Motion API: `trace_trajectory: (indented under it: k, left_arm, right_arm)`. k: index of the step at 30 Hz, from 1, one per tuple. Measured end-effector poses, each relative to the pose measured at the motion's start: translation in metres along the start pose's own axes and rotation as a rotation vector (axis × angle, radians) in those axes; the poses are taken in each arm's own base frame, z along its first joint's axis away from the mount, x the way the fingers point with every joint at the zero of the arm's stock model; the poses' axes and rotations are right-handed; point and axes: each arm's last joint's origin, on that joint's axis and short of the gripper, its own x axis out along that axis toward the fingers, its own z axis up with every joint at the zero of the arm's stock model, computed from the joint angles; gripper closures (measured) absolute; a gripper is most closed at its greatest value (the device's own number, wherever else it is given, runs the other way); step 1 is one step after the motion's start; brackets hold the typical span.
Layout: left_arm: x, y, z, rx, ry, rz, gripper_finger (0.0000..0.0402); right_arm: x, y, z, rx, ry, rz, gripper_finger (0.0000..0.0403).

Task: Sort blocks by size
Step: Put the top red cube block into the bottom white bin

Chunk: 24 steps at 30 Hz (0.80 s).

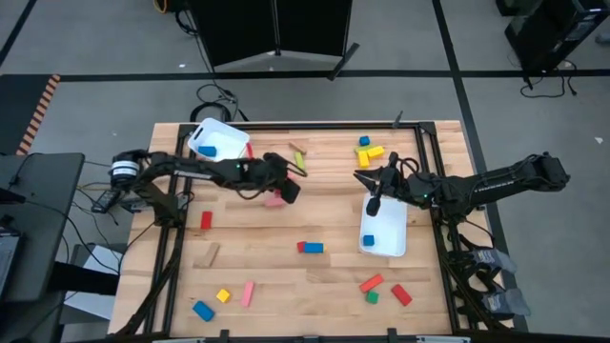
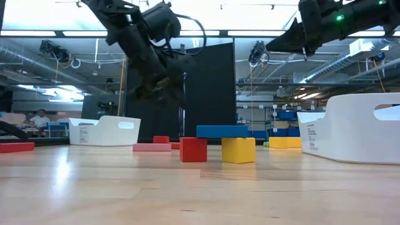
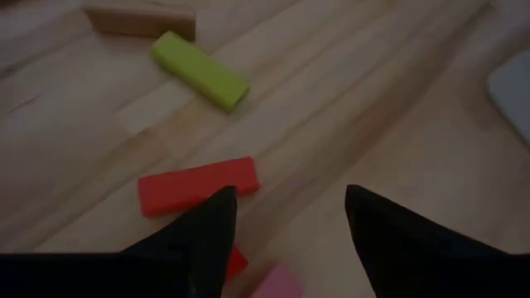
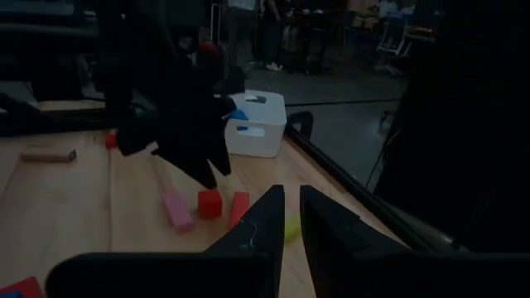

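My left gripper (image 1: 289,188) (image 3: 286,219) is open and empty. It hangs well above the table's middle, over a pink block (image 1: 274,200), a red bar (image 3: 197,186) and a small red cube (image 3: 236,263). A green bar (image 3: 201,70) and a plain wood bar (image 3: 141,18) lie flat just beyond. My right gripper (image 1: 374,202) (image 4: 291,207) is shut and empty, above the far end of the right white bin (image 1: 383,232), which holds a blue block (image 1: 369,240). Most other blocks lie scattered flat on the table.
A second white bin (image 1: 217,140) with a blue block stands at the far left. Yellow and blue blocks (image 1: 368,151) lie at the far right. A blue bar lies on top of a red and a yellow block mid-table. Several blocks (image 1: 223,295) (image 1: 386,289) lie along the near edge. People show in the room beyond.
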Motion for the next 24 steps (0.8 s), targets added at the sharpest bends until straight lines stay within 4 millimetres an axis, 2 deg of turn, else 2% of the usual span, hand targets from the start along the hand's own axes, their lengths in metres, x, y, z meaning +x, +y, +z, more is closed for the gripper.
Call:
trace_trajectory:
  k: [6, 10, 13, 24]
  left_arm:
    - [-0.001, -0.001, 0.007, 0.003, 0.119, 0.142, 0.012]
    - [0.001, 0.001, 0.009, -0.026, 0.157, 0.159, 0.0084]
    - [0.01, 0.006, 0.006, -0.059, 0.202, 0.196, 0.0064]
    - [0.041, 0.011, -0.006, -0.102, 0.292, 0.21, 0.0053]
  right_arm:
    - [0.001, -0.002, 0.003, -0.014, -0.022, -0.012, 0.035]
    - [0.002, -0.004, 0.003, -0.022, -0.021, -0.025, 0.035]
    - [0.003, -0.006, 0.002, -0.022, -0.019, -0.032, 0.035]
    - [0.003, -0.006, 0.002, -0.024, -0.016, -0.032, 0.035]
